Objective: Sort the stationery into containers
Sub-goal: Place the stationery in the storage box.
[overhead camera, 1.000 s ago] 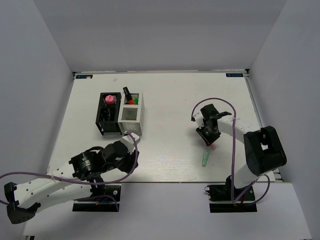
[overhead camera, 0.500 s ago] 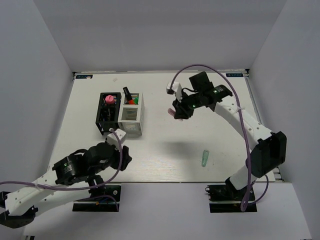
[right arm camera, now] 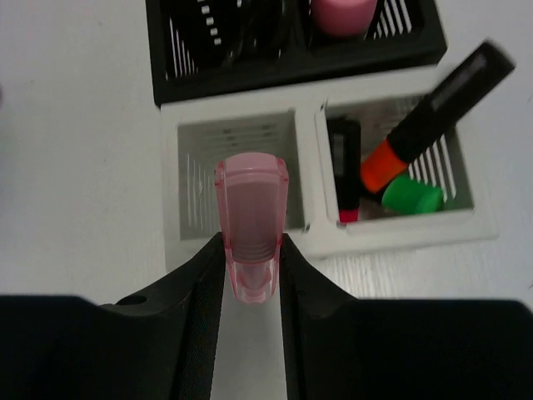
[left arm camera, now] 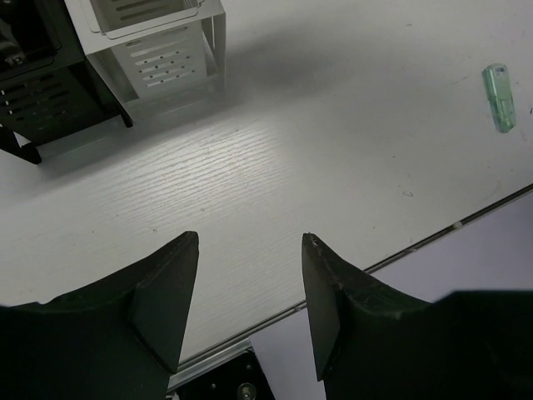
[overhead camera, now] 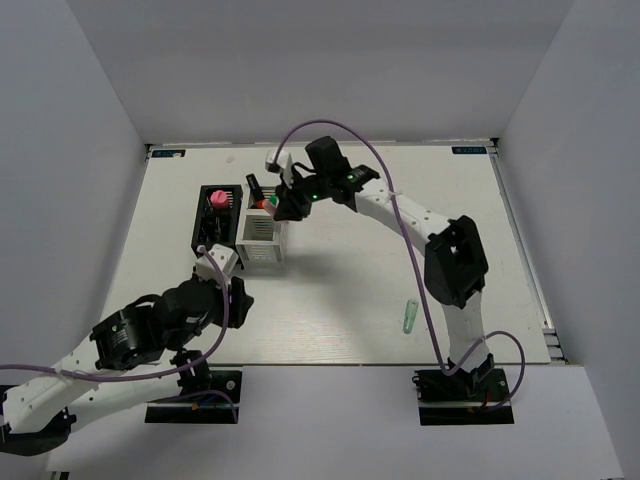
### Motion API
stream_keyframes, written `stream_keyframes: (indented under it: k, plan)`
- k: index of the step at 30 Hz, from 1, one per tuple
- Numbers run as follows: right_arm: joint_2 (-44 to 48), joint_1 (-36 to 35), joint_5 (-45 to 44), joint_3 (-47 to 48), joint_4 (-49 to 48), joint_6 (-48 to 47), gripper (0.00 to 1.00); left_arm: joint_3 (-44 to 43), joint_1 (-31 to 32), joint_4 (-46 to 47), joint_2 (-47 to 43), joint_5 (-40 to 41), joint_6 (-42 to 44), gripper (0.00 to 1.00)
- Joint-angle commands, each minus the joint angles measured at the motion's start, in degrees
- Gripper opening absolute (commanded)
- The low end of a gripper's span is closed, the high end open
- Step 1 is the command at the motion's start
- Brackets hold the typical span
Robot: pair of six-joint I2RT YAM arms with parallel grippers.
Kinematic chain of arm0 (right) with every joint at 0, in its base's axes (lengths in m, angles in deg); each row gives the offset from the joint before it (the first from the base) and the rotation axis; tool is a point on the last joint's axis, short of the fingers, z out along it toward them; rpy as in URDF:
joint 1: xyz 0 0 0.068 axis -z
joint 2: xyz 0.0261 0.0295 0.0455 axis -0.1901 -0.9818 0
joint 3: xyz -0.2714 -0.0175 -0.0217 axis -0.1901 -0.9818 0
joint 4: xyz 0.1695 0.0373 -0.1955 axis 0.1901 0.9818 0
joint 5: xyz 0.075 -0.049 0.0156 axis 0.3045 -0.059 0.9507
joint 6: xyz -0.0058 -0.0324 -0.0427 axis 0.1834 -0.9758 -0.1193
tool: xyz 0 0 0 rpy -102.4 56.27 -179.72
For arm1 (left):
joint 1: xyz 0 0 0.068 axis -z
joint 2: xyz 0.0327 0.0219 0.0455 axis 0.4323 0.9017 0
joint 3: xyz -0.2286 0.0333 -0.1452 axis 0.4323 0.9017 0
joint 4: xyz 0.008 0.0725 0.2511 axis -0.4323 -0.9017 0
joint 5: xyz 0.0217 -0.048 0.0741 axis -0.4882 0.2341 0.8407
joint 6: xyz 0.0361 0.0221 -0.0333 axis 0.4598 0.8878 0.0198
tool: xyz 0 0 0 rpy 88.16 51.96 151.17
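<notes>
My right gripper [overhead camera: 291,204] is shut on a translucent pink pen-like piece [right arm camera: 251,223] and holds it above the white holder [overhead camera: 262,238]. In the right wrist view the piece hangs over the near edge of that holder's empty compartment [right arm camera: 236,177]. The other compartment holds black highlighters with orange [right arm camera: 381,172], green [right arm camera: 411,196] and red [right arm camera: 344,215] ends. The joined black holder [overhead camera: 213,240] contains a pink round item [overhead camera: 217,199]. A translucent green piece [overhead camera: 409,316] lies on the table at the right, also in the left wrist view [left arm camera: 500,97]. My left gripper [left arm camera: 250,250] is open and empty.
The white table [overhead camera: 340,280] has walls on three sides. Both holders show at the top left of the left wrist view, white [left arm camera: 162,58] and black [left arm camera: 42,100]. My left gripper [overhead camera: 236,296] hovers near the table's front edge [left arm camera: 400,254].
My right arm has swung left from the middle of the table to above the white holder, carrying the pink piece. My left arm has risen slightly.
</notes>
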Motion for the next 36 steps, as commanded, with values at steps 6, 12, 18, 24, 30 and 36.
stream_keyframes:
  k: [6, 12, 18, 24, 30, 36]
  plan:
    - [-3.35, -2.76, 2.39, 9.13, -9.83, 3.31, 0.0, -1.37, 0.19, -0.8, 1.37, 2.18, -0.86, 0.63]
    - [-6.34, -2.93, 4.42, 6.41, -14.66, 4.63, 0.0, -1.28, 0.19, -0.62, 2.42, 2.36, 0.11, 0.63]
    - [-10.2, -2.93, 4.24, 8.51, -15.46, 3.49, 0.0, 0.03, 0.19, -0.88, 2.25, 1.57, -0.76, 0.64]
    - [-10.73, -3.37, 5.12, 6.59, -13.88, 2.7, 0.03, 1.88, 0.19, -0.36, 0.23, 1.65, -1.2, 0.64]
    - [-8.37, -3.63, 6.09, 5.17, -11.94, 1.11, 0.45, 1.71, 0.28, -0.09, 1.11, 1.65, -1.12, 0.64]
    - [-4.76, -3.9, 7.32, 5.79, -11.5, 2.25, 0.43, 0.3, 0.36, 0.52, 4.27, 0.95, -0.41, 0.64]
